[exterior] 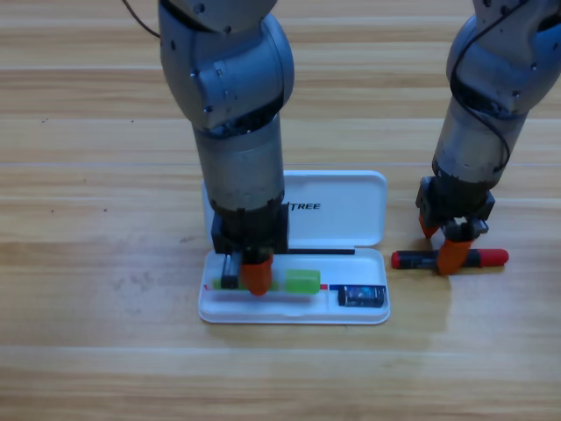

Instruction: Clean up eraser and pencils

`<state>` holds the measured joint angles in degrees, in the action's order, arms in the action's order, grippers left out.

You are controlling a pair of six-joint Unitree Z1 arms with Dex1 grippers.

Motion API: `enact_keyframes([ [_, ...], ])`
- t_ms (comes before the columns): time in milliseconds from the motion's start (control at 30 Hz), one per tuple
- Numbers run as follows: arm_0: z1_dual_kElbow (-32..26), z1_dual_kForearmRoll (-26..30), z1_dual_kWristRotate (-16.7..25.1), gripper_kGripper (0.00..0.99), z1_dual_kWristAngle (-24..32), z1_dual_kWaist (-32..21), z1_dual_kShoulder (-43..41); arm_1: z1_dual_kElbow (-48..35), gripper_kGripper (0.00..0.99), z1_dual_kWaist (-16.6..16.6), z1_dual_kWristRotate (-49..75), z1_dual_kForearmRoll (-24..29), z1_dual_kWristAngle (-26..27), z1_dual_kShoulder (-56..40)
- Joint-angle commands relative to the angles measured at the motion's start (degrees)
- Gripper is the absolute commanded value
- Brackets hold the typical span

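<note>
The white case's tray [294, 314] lies open at the front centre. Its right end holds the eraser [362, 296], a small dark block. The pale pencil with the lime-green end [302, 281] lies along the tray. My left gripper [254, 276] points straight down onto that pencil's middle and hides its own grip. The black pencil with red ends [491, 258] lies flat on the table to the right of the case. My right gripper [443, 244] is lowered over its middle, open, with one orange jaw behind the pencil and one in front.
The case's lid [342, 210] lies flat behind the tray, partly covered by the left arm. Bare wooden table surrounds the case and the black pencil.
</note>
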<state>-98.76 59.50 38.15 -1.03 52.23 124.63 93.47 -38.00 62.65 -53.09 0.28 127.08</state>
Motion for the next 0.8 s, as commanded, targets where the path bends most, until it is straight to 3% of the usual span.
enact_keyframes([
  [33, 0.06, -0.08, -0.18, 0.000, 0.86, 0.95, 3.51, -1.80, 0.069, 1.44, 1.86, -0.35, -0.72, 5.46],
  [67, 0.06, -0.08, -0.18, 0.000, 0.86, 0.95, 3.51, -1.89, 0.000, 1.44, 2.12, -0.61, -0.72, 5.46],
  [367, 0.23, -0.44, -0.44, 0.000, 0.94, 0.95, 4.30, -1.01, 0.000, 1.44, -4.03, -2.11, -3.53, 3.52],
  [533, 0.32, -0.70, -0.53, 0.000, 0.94, 0.95, 4.39, 1.45, 0.000, 1.44, -7.46, -7.55, -2.30, -0.25],
  [767, 0.41, -0.61, -0.53, 0.000, 0.86, 0.95, 3.87, 0.92, 0.000, 1.26, -7.63, -8.08, -1.68, -2.72],
  [800, 0.58, -0.52, -0.53, 0.311, 0.86, 0.95, 3.78, 0.92, 0.000, 1.26, -7.72, -8.26, -1.68, -2.72],
])
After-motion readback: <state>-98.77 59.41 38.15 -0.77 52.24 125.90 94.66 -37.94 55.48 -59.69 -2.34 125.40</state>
